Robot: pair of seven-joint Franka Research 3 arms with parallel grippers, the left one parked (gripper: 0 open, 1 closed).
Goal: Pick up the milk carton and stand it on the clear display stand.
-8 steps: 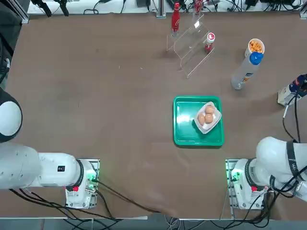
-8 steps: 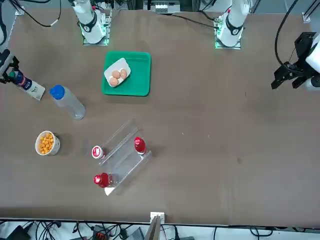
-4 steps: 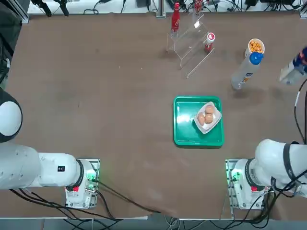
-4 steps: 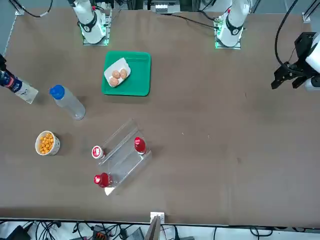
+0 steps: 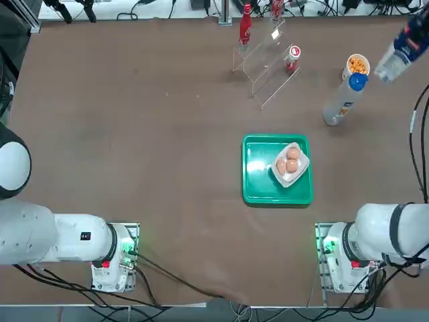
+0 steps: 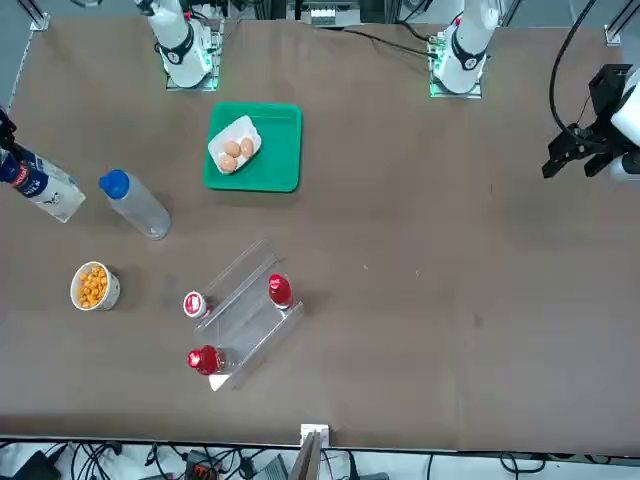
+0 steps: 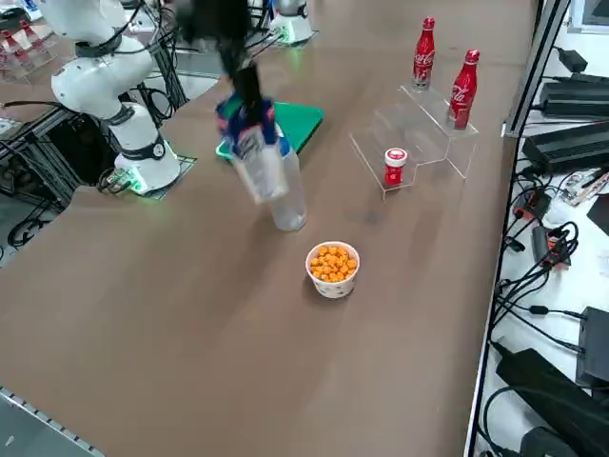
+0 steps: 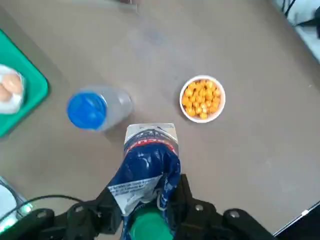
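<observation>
Working across the table [image 5: 134, 121] from its left side, I have nothing there but bare brown surface until the stand [image 5: 268, 67] near the far edge, a little right of centre, with one red bottle [image 5: 245, 27] at its far-left end, another [image 5: 275, 8] behind it at the far edge, and a small red-capped jar [image 5: 292, 59] on its right end. Nearer me sits the green tray [image 5: 258, 181] holding a dish of eggs [image 5: 291, 162]. Further right the tall bottle [image 5: 342, 99] with the blue cap stands beside the cup of orange snacks [image 5: 356, 66]. At the far right corner my right gripper [image 8: 150, 212] is clamped on the carton [image 5: 400, 48], which hangs in the air, tilted, above the table's right edge and well apart from the stand. In the wrist view the carton sits over the gap between bottle [image 8: 97, 109] and cup [image 8: 202, 98]. My worry is the route: going straight to the stand takes the carton over both of those, and I judge a low pass would knock the tall bottle over or spill the cup. The stand's tiers are narrow and partly occupied, so a tilted release could tip the carton off a step or nudge the jar. The hold looks to be near the top, so it may swing.
</observation>
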